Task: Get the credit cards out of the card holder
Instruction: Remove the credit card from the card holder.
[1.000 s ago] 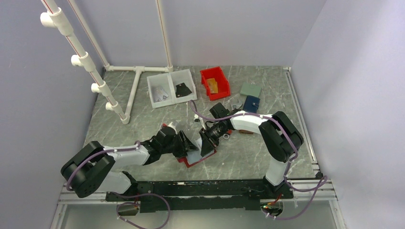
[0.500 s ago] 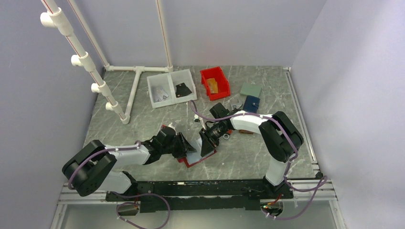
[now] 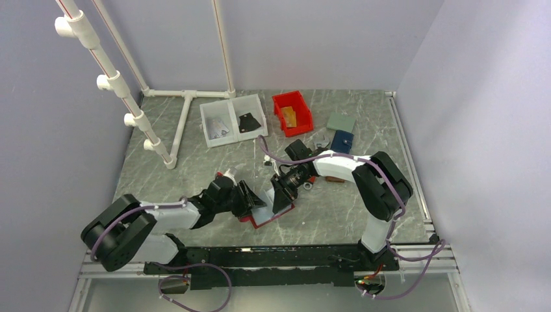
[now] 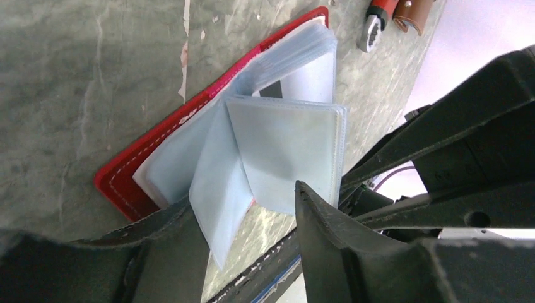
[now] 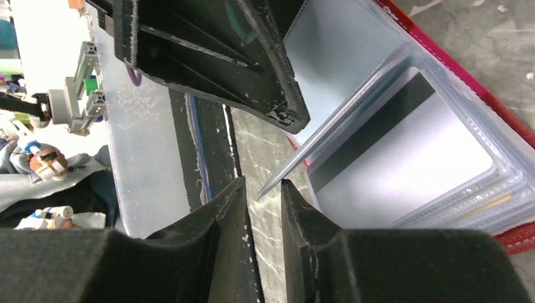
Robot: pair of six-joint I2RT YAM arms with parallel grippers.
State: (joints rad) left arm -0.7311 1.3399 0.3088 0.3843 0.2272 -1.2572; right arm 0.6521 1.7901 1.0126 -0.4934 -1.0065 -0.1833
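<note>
Fingers of the left gripper (image 4: 245, 199) are held apart astride a clear sleeve leaf; the right gripper (image 5: 262, 183) is nearly closed, with nothing clamped. The card holder (image 3: 261, 216) lies open at lower centre of the top view. A grey card (image 5: 404, 145) is seen inside a sleeve, so removal is judged unfinished.

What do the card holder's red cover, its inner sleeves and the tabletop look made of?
Card holder cover: red leather or imitation, matte, with pale stitching along the edge. Sleeves: clear flexible plastic, glossy and see-through. Tabletop: grey marble-look surface, veined; possibly laminate.
</note>
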